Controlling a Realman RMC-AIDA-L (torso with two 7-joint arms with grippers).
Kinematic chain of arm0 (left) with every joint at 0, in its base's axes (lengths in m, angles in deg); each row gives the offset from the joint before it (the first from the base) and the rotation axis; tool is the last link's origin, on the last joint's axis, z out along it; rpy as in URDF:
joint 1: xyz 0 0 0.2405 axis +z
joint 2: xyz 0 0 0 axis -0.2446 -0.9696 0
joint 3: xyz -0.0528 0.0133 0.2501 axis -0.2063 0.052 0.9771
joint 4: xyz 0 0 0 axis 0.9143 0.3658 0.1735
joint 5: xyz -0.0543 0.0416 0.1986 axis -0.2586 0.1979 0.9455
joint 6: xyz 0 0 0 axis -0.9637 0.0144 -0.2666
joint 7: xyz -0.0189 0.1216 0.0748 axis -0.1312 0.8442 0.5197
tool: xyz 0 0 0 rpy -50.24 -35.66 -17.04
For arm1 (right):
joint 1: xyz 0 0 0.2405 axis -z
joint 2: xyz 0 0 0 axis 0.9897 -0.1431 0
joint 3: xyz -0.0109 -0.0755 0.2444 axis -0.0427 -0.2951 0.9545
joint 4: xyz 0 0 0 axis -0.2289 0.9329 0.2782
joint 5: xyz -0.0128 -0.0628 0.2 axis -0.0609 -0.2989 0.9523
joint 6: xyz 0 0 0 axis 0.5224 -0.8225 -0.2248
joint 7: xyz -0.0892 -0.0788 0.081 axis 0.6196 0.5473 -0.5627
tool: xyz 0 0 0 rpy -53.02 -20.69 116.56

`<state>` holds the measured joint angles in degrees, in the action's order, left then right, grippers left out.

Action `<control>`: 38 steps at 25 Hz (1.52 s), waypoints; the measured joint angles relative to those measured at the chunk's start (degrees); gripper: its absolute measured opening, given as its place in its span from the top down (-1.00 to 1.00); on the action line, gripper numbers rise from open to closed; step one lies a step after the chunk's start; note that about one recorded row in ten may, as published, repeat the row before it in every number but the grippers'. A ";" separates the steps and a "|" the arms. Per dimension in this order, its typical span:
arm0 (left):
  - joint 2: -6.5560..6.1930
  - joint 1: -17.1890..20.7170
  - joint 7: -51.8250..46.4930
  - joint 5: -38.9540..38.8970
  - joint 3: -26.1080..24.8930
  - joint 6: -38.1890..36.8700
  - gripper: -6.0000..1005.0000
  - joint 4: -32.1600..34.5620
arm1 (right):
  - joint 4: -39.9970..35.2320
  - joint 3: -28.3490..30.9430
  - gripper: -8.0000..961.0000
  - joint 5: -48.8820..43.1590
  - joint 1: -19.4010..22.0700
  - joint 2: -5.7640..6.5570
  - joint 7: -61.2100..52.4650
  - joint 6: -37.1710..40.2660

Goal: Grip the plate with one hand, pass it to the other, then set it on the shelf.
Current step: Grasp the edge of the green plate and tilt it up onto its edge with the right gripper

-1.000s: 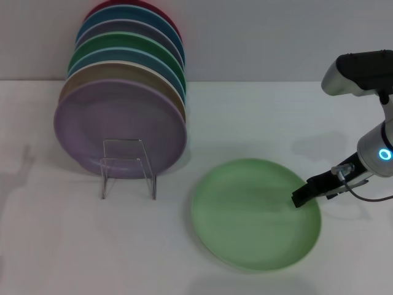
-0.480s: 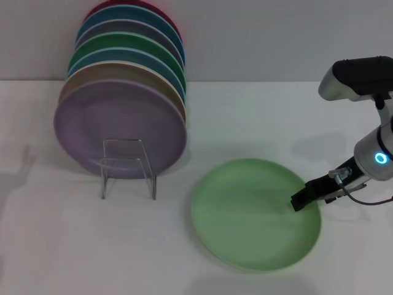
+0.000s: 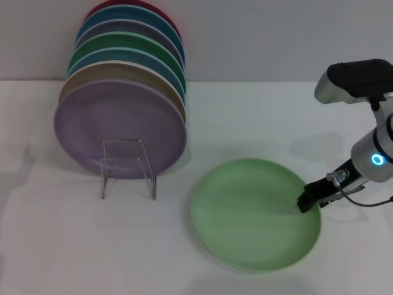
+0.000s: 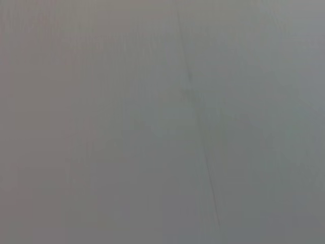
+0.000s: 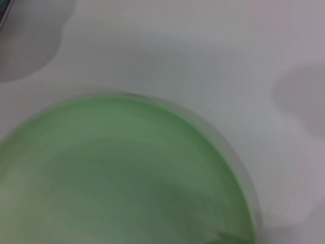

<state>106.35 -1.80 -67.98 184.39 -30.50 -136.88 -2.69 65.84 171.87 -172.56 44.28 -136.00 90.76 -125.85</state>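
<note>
Only the right end effector (image 3: 305,201) touches the plate (image 3: 252,215) rim; finger spread unclear.

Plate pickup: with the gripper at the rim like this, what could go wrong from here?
The right gripper sits at the very right edge of the pale green plate, which lies flat on the table; a shallow rim grasp may slip or tip the plate when lifted. The clear rack already holds a row of plates, so the remaining front space looks tight and placing could knock the lavender plate.
</note>
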 joint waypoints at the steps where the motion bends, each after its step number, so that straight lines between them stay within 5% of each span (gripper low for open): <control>1: -0.04 -0.03 0.00 0.00 0.00 0.00 -0.61 0.00 | -0.16 -0.06 -0.05 0.00 -0.04 0.00 0.04 0.01; 6: -0.07 -0.03 0.00 0.00 0.00 0.00 -0.61 0.00 | -0.33 -0.14 0.20 0.00 -0.12 0.00 0.05 0.02; 18: -0.08 0.14 0.00 0.00 0.00 0.00 -0.61 -0.01 | -0.36 -0.42 0.41 -0.32 0.04 0.00 0.21 0.13; 25: -0.08 0.08 0.00 0.00 0.00 -0.05 -0.61 -0.01 | 1.49 -0.93 0.87 -0.38 0.35 -0.04 0.29 0.11; 38: -0.08 0.09 0.00 0.00 -0.42 -0.86 -0.61 -1.95 | 28.49 -3.03 0.94 1.40 9.28 -0.37 1.83 1.52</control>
<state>106.28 -1.72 -67.98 184.39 -30.92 -137.74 -4.64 94.34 168.83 -171.16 53.56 -136.37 92.58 -124.32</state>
